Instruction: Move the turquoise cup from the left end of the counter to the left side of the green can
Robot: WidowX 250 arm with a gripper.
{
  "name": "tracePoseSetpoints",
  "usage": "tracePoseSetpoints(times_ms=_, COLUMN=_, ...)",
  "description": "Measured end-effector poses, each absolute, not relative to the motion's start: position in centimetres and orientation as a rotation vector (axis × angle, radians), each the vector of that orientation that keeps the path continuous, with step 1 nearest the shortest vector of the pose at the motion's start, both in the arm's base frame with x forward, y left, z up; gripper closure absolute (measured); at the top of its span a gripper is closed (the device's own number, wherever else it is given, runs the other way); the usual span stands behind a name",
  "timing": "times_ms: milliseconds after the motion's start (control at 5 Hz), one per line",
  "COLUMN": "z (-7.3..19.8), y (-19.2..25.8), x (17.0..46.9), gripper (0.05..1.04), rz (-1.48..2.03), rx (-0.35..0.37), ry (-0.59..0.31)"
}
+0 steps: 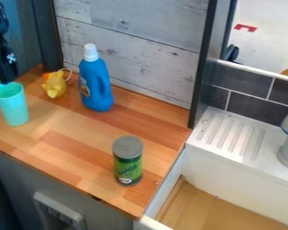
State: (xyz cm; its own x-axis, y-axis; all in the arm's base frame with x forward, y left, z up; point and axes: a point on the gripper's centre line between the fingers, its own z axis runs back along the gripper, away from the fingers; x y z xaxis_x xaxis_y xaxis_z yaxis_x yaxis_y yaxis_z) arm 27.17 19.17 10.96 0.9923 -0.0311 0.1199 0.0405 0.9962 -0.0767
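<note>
The black two-finger claw (6, 80) hangs at the upper left, its lower end at the rim of a turquoise, slightly tapered cup (13, 110); whether it is released, clenched or gripping the cup I cannot tell, nor whether the two touch. Closest to the cup is a small yellow toy (54, 85) with an orange part and a thin white loop, a little farther back and to the right in the view, apart from it. Next comes an upright blue plastic bottle (97, 92) with a white cap and a moulded handle, near the pale grey plank wall (131, 58). A green cylindrical can (128, 166) with a grey top stands well apart, towards the near right corner of the wooden table (74, 143). A dark upright post (49, 36) rises behind the toy, and past the table's right side lies a white ribbed drainboard (231, 134) below dark grey tiles (249, 105). The cup stands upright at the table's left, plain and smooth-looking, lighter along its wall than inside its round mouth
</note>
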Motion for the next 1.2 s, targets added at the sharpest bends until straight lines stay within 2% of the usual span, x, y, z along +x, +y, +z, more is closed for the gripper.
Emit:
tracePoseSetpoints(times_ms=400, z=9.0, y=19.6, x=27.3, gripper=0.083, rz=-0.010, rx=-0.030, ry=-0.055)
tracePoseSetpoints(times_ms=1200, z=7.0, y=19.0, x=28.6, gripper=0.083, rz=-0.021, rx=-0.020, ry=-0.060)
